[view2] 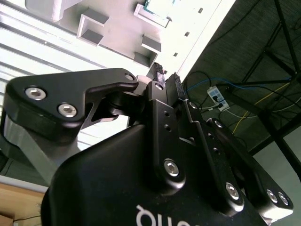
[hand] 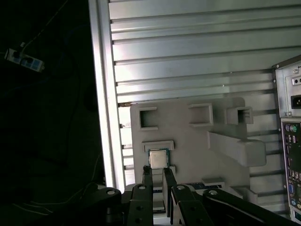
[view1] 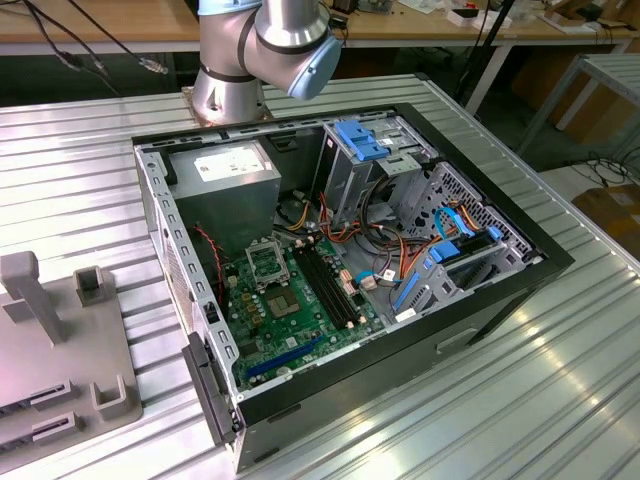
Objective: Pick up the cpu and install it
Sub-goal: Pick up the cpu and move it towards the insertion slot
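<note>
The cpu (hand: pixel 158 158), a small pale silver square, lies flat on a grey fixture plate (hand: pixel 188 141), held between two small raised blocks. In the first wrist view my gripper (hand: pixel 158 175) hangs above the plate, its two black fingertips just short of the cpu and apart from it. In the second wrist view the gripper (view2: pixel 166 74) has its fingertips drawn together with only a thin slit between them and nothing held. The open computer case (view1: pixel 350 250) holds the green motherboard, whose metal-framed square socket (view1: pixel 267 262) sits near its far end.
The grey fixture plate (view1: pixel 60 340) with upright posts lies on the ribbed metal table (view1: pixel 560 380) at the exterior view's left, beside the case. Cables, blue drive brackets (view1: pixel 365 140) and a power supply (view1: pixel 225 175) crowd the case. The arm's base (view1: pixel 230 80) stands behind it.
</note>
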Tool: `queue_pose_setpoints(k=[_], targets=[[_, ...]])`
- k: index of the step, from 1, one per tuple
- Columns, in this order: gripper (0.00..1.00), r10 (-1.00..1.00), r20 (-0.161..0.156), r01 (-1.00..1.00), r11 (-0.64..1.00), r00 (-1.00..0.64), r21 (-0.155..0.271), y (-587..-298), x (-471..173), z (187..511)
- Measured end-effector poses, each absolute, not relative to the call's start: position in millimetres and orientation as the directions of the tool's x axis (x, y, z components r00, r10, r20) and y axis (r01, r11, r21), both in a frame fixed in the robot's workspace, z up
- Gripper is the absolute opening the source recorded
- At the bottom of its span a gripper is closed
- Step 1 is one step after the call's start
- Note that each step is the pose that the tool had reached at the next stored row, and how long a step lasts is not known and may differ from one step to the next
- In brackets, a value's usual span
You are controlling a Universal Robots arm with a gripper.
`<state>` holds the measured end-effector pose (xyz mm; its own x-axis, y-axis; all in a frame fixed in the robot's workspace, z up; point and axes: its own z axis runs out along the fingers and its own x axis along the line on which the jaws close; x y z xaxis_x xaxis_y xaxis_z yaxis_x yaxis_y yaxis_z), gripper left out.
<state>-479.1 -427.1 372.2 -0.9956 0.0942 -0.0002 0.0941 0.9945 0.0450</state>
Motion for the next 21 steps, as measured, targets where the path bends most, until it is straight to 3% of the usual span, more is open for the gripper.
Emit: queue_pose_setpoints(k=[21], targets=[[0.24,0.094,0.000,0.094,0.995,-0.996,0.045,-427.1,-479.1,365.5]])
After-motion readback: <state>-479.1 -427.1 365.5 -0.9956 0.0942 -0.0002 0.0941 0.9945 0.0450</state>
